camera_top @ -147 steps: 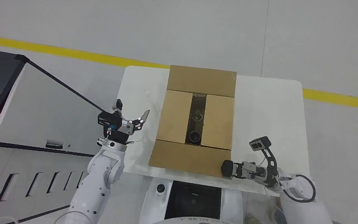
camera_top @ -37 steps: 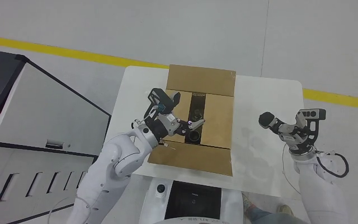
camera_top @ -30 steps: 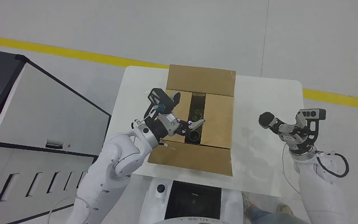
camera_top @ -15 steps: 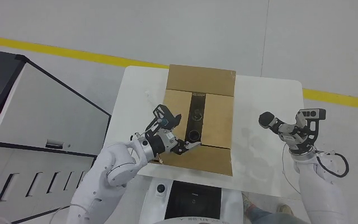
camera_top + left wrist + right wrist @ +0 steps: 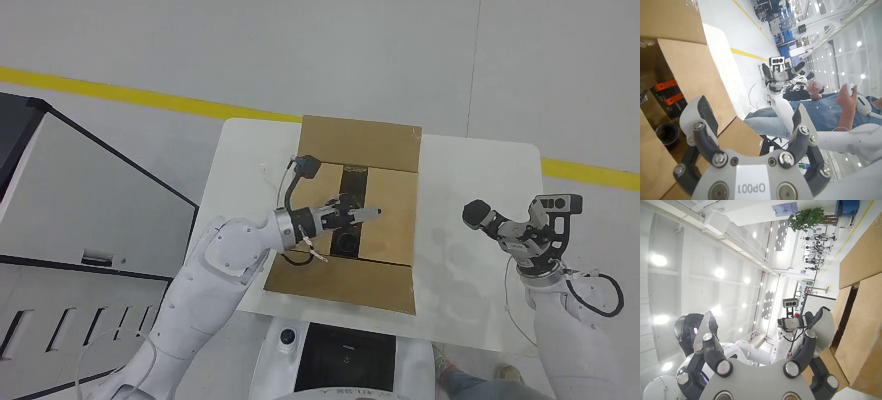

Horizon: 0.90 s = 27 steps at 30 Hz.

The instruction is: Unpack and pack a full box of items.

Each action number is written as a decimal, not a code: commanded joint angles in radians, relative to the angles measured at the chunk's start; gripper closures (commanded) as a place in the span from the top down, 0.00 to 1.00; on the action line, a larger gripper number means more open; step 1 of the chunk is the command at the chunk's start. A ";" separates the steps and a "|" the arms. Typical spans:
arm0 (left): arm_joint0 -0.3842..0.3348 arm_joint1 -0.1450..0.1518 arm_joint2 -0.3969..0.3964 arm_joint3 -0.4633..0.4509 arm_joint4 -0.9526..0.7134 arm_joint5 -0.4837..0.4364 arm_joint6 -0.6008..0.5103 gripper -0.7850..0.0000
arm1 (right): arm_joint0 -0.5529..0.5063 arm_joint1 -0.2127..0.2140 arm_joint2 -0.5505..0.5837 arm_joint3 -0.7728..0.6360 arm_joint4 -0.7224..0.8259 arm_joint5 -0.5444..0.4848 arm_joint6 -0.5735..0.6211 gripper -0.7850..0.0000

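Note:
A brown cardboard box [image 5: 390, 215] stands mid-table with its top flaps nearly closed, leaving a dark gap [image 5: 350, 190] down the middle. Through the gap I see a black block with orange pieces [image 5: 668, 91] and a black round cup [image 5: 667, 132]. My left gripper [image 5: 362, 213] hovers over the gap, open [image 5: 751, 115], with nothing between its fingers. My right gripper [image 5: 472, 213] is held above the table to the right of the box, open [image 5: 765, 323] and holding nothing. The box [image 5: 857, 313] lies beside it.
The white table [image 5: 470, 170] has bare surface to the right and left of the box. A grey panel with a black frame [image 5: 60, 190] stands close to the table's left side. The box's near flap [image 5: 340, 285] reaches towards the table's front edge.
My left gripper has swung from the left of the box to the central gap and turned towards the right flap. The right arm has moved from the box's near flap to the right of the box.

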 commanded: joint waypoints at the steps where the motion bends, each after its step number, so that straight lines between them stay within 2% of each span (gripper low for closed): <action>1: 0.004 0.000 -0.002 -0.003 0.003 -0.001 -0.002 1.00 | 0.000 0.000 0.000 0.000 0.000 0.000 0.000 1.00; 6: 0.005 0.001 -0.004 -0.008 0.020 0.001 0.012 1.00 | 0.000 0.000 0.000 0.000 0.000 0.000 0.000 1.00; 11: -0.016 0.002 0.000 0.026 -0.039 0.086 -0.030 1.00 | -0.005 0.001 0.015 0.006 -0.025 0.020 -0.059 1.00; 16: -0.093 -0.021 0.104 0.089 -0.019 0.184 0.039 1.00 | -0.019 0.004 0.041 0.034 -0.035 0.013 -0.069 1.00; 21: -0.167 -0.048 0.215 0.183 0.019 0.210 0.111 1.00 | -0.029 0.006 0.066 0.065 -0.032 0.006 -0.068 1.00; 24: -0.190 -0.057 0.240 0.246 0.024 0.200 0.138 1.00 | -0.035 0.006 0.074 0.067 -0.028 0.006 -0.067 1.00; 27: -0.184 -0.060 0.247 0.239 0.019 0.192 0.150 1.00 | -0.044 0.006 0.081 0.063 -0.023 0.004 -0.071 1.00</action>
